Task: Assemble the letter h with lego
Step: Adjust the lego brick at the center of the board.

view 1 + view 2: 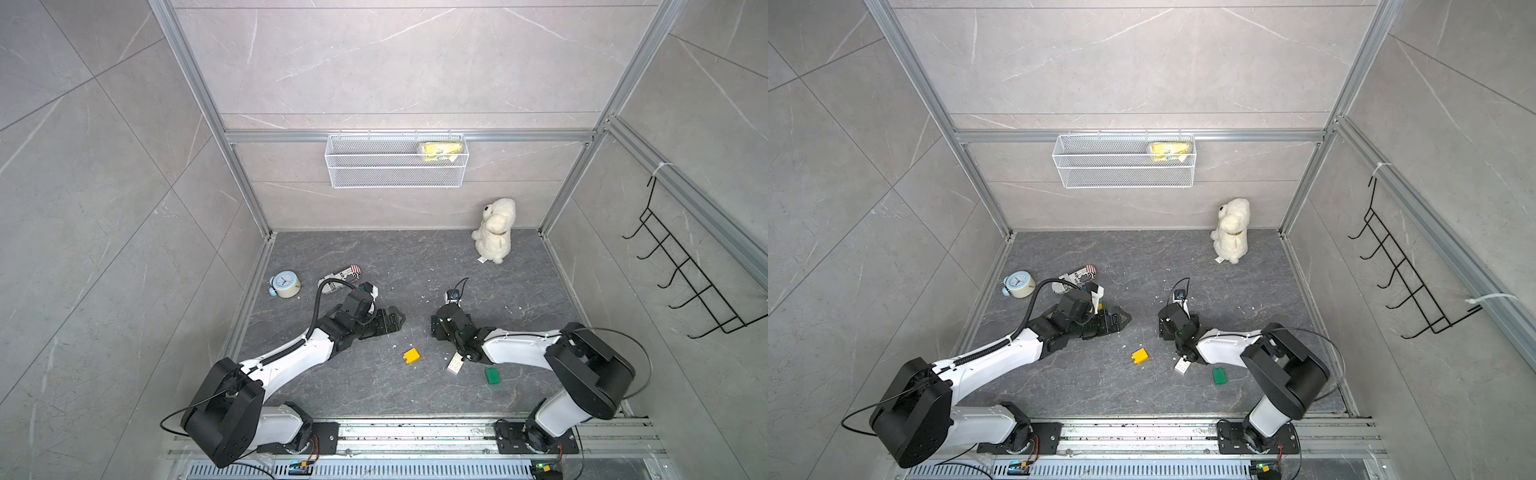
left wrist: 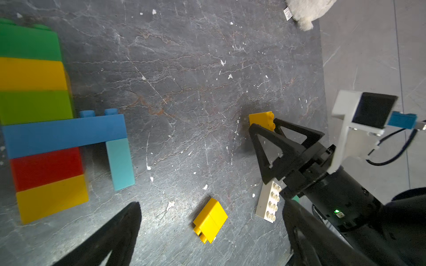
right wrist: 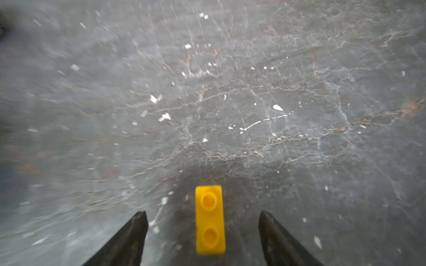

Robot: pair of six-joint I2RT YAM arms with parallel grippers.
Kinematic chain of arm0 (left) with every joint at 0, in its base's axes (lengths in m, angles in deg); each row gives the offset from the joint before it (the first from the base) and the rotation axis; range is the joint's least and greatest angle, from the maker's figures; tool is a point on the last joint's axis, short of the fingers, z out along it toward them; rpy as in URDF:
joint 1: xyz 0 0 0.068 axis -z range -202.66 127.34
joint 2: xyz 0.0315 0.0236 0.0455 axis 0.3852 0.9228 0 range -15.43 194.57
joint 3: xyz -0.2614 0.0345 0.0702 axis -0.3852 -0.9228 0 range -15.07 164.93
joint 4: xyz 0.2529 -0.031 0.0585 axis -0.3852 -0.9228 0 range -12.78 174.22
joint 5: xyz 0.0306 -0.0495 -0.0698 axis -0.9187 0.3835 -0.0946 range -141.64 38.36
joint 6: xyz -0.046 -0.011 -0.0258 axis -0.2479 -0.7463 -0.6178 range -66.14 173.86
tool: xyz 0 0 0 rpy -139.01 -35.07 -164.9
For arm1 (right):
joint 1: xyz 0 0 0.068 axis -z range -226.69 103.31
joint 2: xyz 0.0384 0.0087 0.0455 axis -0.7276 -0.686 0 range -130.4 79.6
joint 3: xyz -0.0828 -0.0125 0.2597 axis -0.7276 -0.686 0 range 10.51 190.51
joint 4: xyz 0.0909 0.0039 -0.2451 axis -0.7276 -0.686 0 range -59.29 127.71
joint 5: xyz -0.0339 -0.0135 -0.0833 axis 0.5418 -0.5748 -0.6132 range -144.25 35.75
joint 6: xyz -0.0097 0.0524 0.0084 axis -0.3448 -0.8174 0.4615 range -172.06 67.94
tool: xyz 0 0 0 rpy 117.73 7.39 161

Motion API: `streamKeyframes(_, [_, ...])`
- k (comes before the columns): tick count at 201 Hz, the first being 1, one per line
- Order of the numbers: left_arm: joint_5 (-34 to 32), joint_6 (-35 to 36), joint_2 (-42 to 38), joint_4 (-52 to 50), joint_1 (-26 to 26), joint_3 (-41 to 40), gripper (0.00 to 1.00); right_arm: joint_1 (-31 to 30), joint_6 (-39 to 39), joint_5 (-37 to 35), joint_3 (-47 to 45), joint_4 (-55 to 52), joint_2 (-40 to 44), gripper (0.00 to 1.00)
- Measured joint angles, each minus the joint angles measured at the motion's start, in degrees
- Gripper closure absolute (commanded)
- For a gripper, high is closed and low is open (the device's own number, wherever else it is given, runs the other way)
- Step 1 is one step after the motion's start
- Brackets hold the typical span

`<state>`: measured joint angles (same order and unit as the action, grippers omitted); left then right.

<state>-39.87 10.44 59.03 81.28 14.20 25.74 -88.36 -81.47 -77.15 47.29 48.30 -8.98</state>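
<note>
Step judged: short leg of the h. The right tool (image 3: 202, 213) was seen with jaws apart and nothing gripped. A small yellow two-stud brick (image 3: 210, 220) lay on the table (image 3: 253, 103) between its fingers, studs facing the tool, clear of both. The left tool (image 2: 212, 205) was spread wide and empty.

The part-built h (image 2: 46, 129) was found close beside the left tool, well apart from the right tool. It was made up of a column of green, yellow, lime, blue bar (image 2: 64, 134), red and yellow, with a light blue brick (image 2: 119, 163) under the bar's free end. The leg was judged a brick short.

A spare yellow brick (image 1: 411, 356), white oblong brick (image 1: 456, 365) and green brick (image 1: 493, 375) lay nearer the robot than the right tool's tips.

Next: the small brick to be clamped across its narrow sides, carried over, and its studs lined up under the light blue brick. Bracing of the h by the left tool is likely needed.
</note>
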Motion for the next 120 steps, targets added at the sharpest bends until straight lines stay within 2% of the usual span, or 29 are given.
streamKeyframes(35, [-0.3,0.2,-2.4,0.0,0.0,-0.5,0.01,0.0,-1.3,4.0,-0.5,-7.1,12.3,0.18])
streamKeyframes(57, [-2.1,0.2,-4.7,-0.3,0.0,-1.4,0.01,-0.1,-1.1,10.1,-0.1,-13.6,17.2,0.23])
streamKeyframes(80, [-5.3,0.0,-7.8,-0.9,0.0,-2.7,0.01,-1.9,-1.0,17.0,0.7,-19.2,16.5,0.24])
streamKeyframes(120, [-12.4,-0.9,-16.7,-2.1,0.0,-6.5,0.01,-13.2,-1.7,20.8,3.1,-26.2,8.8,0.18])
